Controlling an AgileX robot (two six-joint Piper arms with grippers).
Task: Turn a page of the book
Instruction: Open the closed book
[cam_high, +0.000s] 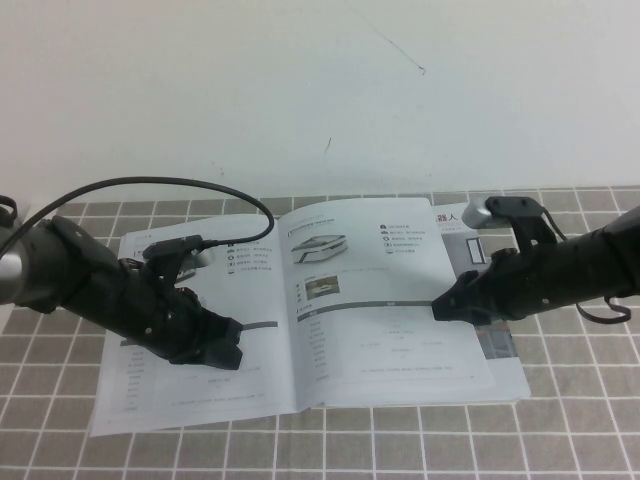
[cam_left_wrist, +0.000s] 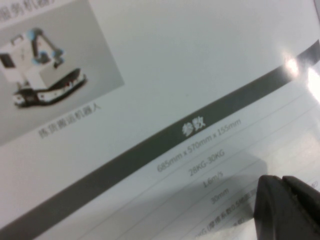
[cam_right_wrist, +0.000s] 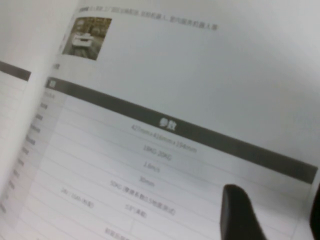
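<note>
The book (cam_high: 190, 395) lies open on the tiled table. The page (cam_high: 385, 330), with a white boat-like vehicle photo near its top, is the right-hand sheet and bows slightly above the sheets beneath it. My right gripper (cam_high: 441, 308) is at the page's outer edge. In the right wrist view it (cam_right_wrist: 278, 220) is open, with one fingertip (cam_right_wrist: 240, 215) over the page (cam_right_wrist: 175, 75) and the other past the edge. My left gripper (cam_high: 228, 350) is shut and empty, low over the left-hand sheet (cam_left_wrist: 200, 60), which pictures a dark-and-white robot with an arm. In the left wrist view its fingertips (cam_left_wrist: 287, 205) are pressed together.
The grey tiled tabletop (cam_high: 560, 430) surrounds the book. A white wall (cam_high: 320, 90) rises behind it. The left arm's black cable (cam_high: 170, 182) arcs over the left-hand sheet. Lower sheets (cam_high: 500, 350) stick out to the right under the page.
</note>
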